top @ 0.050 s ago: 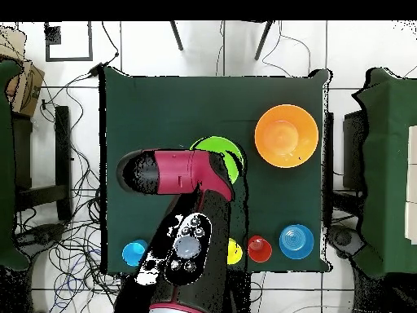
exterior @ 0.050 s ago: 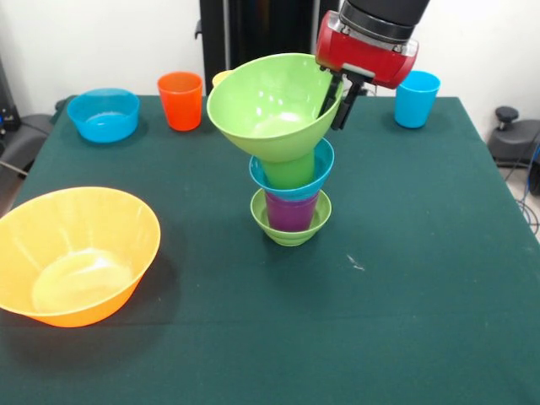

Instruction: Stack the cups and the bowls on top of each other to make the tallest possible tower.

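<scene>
The tower stands mid-table: a small green bowl (exterior @ 0.050 s ago: 290, 229), a purple cup (exterior @ 0.050 s ago: 291, 212), a small blue bowl (exterior @ 0.050 s ago: 292, 180) and a green cup (exterior @ 0.050 s ago: 290, 170). A medium green bowl (exterior @ 0.050 s ago: 272, 103) sits tilted on top, its base at the green cup's mouth. My gripper (exterior @ 0.050 s ago: 337, 99) is shut on this bowl's right rim, one finger inside and one outside. In the overhead view the arm hides the gripper and the tower, and only part of the green bowl (top @ 0.050 s ago: 220, 154) shows.
A very large orange bowl (exterior @ 0.050 s ago: 76, 253) (top @ 0.050 s ago: 286, 135) lies at the front left. Along the far edge stand a medium blue bowl (exterior @ 0.050 s ago: 104, 115), an orange cup (exterior @ 0.050 s ago: 180, 100), a yellow cup (exterior @ 0.050 s ago: 221, 78) half hidden, and a light blue cup (exterior @ 0.050 s ago: 417, 98).
</scene>
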Controlling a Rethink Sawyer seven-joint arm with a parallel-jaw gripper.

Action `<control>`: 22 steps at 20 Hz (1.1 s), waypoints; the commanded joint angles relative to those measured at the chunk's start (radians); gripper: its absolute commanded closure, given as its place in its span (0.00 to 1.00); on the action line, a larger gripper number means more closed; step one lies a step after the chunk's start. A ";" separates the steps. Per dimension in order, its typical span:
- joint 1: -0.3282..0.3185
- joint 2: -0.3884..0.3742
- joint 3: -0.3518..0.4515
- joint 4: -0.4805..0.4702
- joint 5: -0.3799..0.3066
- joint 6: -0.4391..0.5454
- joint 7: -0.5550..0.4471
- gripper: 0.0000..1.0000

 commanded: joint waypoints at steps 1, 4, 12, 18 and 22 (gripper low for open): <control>-0.009 0.029 0.091 0.064 -0.001 -0.044 0.104 0.00; -0.010 0.028 0.091 0.065 -0.003 -0.050 0.103 0.00; -0.011 0.030 0.092 0.061 -0.005 -0.057 0.101 0.00; -0.010 0.021 0.081 0.060 -0.010 -0.040 0.098 0.00; -0.014 -0.005 0.067 0.055 -0.022 0.004 0.070 0.00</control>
